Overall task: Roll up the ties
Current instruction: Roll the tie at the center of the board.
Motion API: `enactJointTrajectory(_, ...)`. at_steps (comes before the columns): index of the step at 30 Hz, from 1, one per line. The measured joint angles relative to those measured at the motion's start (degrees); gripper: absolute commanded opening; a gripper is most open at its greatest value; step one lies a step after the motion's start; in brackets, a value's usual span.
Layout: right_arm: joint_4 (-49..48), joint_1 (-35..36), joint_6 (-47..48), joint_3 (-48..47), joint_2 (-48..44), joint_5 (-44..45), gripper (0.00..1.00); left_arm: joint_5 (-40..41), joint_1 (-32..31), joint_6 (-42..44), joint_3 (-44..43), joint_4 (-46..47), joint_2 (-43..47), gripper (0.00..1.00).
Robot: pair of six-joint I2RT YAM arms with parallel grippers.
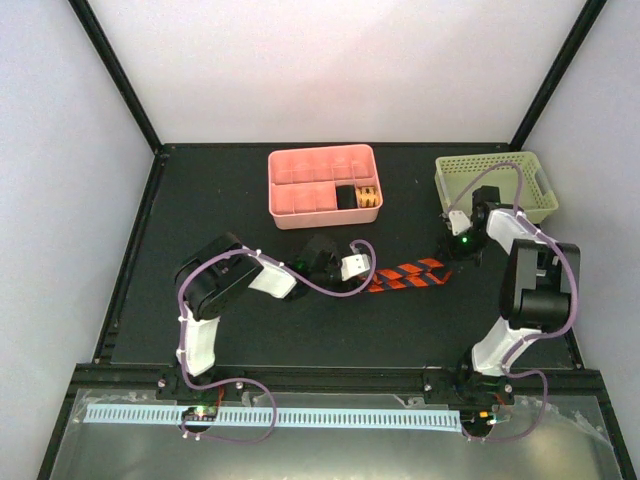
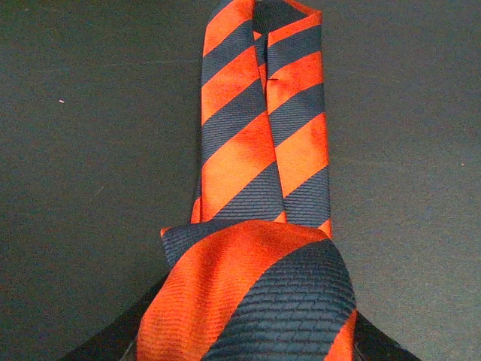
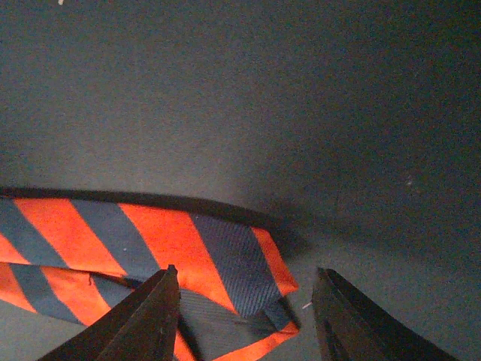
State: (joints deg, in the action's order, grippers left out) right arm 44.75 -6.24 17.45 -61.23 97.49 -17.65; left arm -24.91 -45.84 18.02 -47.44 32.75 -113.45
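Your left gripper [image 1: 362, 272] sits at the left end of the tie [image 1: 405, 277], which lies flat on the black table [image 1: 250, 330], between the arms and nearer to you than the pink tray [image 1: 300, 152]. The right gripper [image 1: 447, 256] hovers at the tie's other end, in front of the green basket [image 1: 490, 160].

From the left wrist, the fabric's turned-over end bulges up between the dark fingers [image 2: 124, 338]. The jaws look partly closed on that fold, and the rest of the strip runs away from you, doubled over itself. The weave is finely ribbed, in orange-red and navy diagonals.

From the right wrist, the fingers [image 3: 146, 320] stand well apart and hold nothing, with the folded far end [image 3: 225, 263] just below them.

Expect light, limp, rather slick cloth that will slacken when released. Pinch the roll itself across its width, not the loose tail.
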Motion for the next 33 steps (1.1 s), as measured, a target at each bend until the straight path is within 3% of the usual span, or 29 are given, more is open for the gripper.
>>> enactJointTrajectory(3,-0.4,0.0,-0.2,0.0,1.6,0.0,0.41,0.1,0.0,0.0,0.0,-0.1,0.0,0.38)
enactJointTrajectory(7,0.3,0.0,-0.4,0.0,4.0,-1.6,0.37,0.3,0.0,0.0,0.0,-0.3,0.2,0.38)
enactJointTrajectory(13,1.9,0.0,-0.6,-0.1,4.2,-3.6,0.03,0.3,0.0,0.0,0.0,-0.4,0.2,0.37)
enactJointTrajectory(27,8.6,-2.8,1.4,0.8,-5.0,-5.7,0.02,0.7,-0.2,0.0,-0.1,-0.6,0.2,0.36)
enactJointTrajectory(33,9.5,-3.1,1.9,0.9,-1.4,-6.5,0.02,0.8,-0.2,0.0,-0.4,-1.2,0.2,0.36)
